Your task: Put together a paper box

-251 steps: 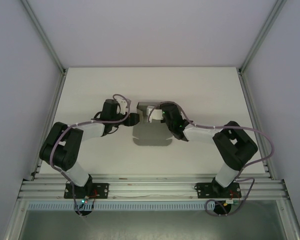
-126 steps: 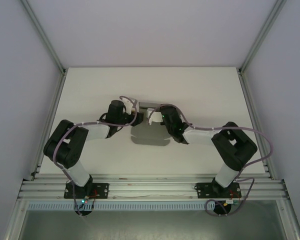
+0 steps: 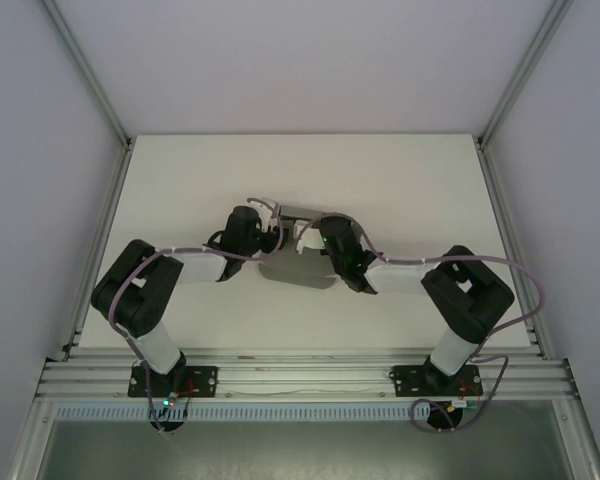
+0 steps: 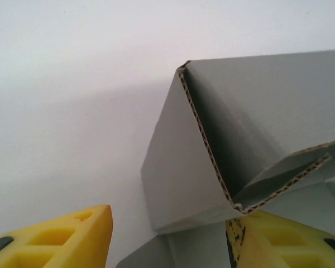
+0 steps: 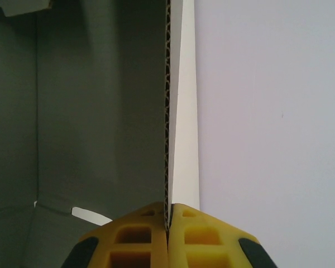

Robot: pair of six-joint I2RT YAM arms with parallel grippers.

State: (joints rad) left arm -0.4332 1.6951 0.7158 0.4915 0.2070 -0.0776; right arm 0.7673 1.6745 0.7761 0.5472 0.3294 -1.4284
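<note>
The paper box (image 3: 298, 270) is grey corrugated card, partly folded, lying mid-table between both arms. My right gripper (image 3: 307, 238) is shut on the edge of one upright wall; in the right wrist view the fingertips (image 5: 151, 223) pinch that thin wall (image 5: 168, 111), with the box's dark inside (image 5: 95, 111) to the left. My left gripper (image 3: 273, 238) is at the box's left side and stands open (image 4: 167, 243). A folded corner of the box (image 4: 184, 178) sits between its yellow fingers (image 4: 72, 240); the right one touches the corner and the left one stays apart from the card.
The white table (image 3: 180, 180) is enclosed by pale walls and an aluminium frame (image 3: 510, 90). A rail (image 3: 300, 375) runs along the near edge by the arm bases. Open tabletop lies behind and to both sides of the box.
My left arm has swung right, bringing its gripper up against the box's left side. The right gripper has shifted slightly left with the wall in it, and the box's front flap looks smaller.
</note>
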